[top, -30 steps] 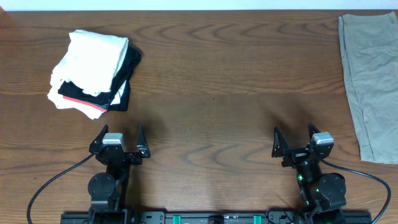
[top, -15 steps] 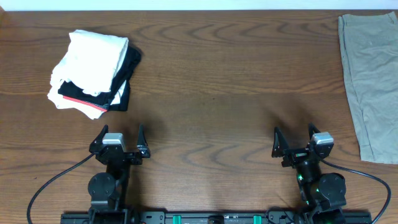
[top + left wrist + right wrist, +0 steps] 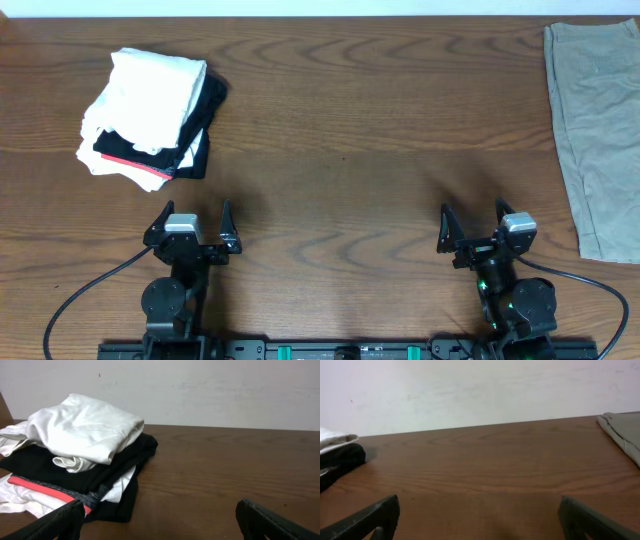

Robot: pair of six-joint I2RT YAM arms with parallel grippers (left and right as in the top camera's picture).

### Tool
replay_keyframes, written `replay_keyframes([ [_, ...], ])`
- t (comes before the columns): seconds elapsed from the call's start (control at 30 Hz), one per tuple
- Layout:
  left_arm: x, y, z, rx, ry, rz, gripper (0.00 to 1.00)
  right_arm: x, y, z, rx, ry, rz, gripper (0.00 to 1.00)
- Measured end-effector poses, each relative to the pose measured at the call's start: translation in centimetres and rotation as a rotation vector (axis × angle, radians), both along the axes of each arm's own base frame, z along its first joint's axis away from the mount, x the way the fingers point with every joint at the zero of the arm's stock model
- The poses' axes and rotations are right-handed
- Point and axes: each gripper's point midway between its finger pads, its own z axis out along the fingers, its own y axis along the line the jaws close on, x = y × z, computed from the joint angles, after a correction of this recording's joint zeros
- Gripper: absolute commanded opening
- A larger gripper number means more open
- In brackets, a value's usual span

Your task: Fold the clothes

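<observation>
A pile of folded clothes (image 3: pixel 150 110), white on top over black with a red band, lies at the far left of the table; it also shows in the left wrist view (image 3: pixel 80 460). A flat grey-green garment (image 3: pixel 595 130) lies along the right edge and shows in the right wrist view (image 3: pixel 622 432). My left gripper (image 3: pixel 193 225) rests open and empty at the front left, well short of the pile (image 3: pixel 160 520). My right gripper (image 3: pixel 473 228) rests open and empty at the front right (image 3: pixel 480 520), left of the grey-green garment.
The wooden table (image 3: pixel 340 150) runs between the pile and the garment. A white wall (image 3: pixel 470 390) stands behind the far edge. Cables run from both grippers toward the front edge.
</observation>
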Motion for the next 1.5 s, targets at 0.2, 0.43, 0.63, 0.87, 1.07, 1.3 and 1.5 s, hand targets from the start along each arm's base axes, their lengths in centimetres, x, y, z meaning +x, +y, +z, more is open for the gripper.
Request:
replay_keyframes([
  [0.2, 0.0, 0.0, 0.0, 0.000, 0.000, 0.000, 0.98, 0.0, 0.0, 0.0, 0.000, 0.000, 0.000, 0.99],
  [0.43, 0.0, 0.0, 0.0, 0.000, 0.000, 0.000, 0.98, 0.0, 0.0, 0.0, 0.000, 0.000, 0.000, 0.99],
  [0.63, 0.0, 0.0, 0.0, 0.000, 0.000, 0.000, 0.98, 0.0, 0.0, 0.0, 0.000, 0.000, 0.000, 0.99],
  [0.87, 0.0, 0.0, 0.0, 0.000, 0.000, 0.000, 0.98, 0.0, 0.0, 0.0, 0.000, 0.000, 0.000, 0.99],
  [1.07, 0.0, 0.0, 0.0, -0.002, 0.000, 0.000, 0.98, 0.0, 0.0, 0.0, 0.000, 0.000, 0.000, 0.99],
  [1.3, -0.1, -1.0, 0.3, -0.030, -0.003, -0.056, 0.98, 0.0, 0.0, 0.0, 0.000, 0.000, 0.000, 0.99],
  [1.5, -0.5, -2.0, 1.5, -0.114, 0.007, -0.103, 0.98, 0.0, 0.0, 0.0, 0.000, 0.000, 0.000, 0.99],
])
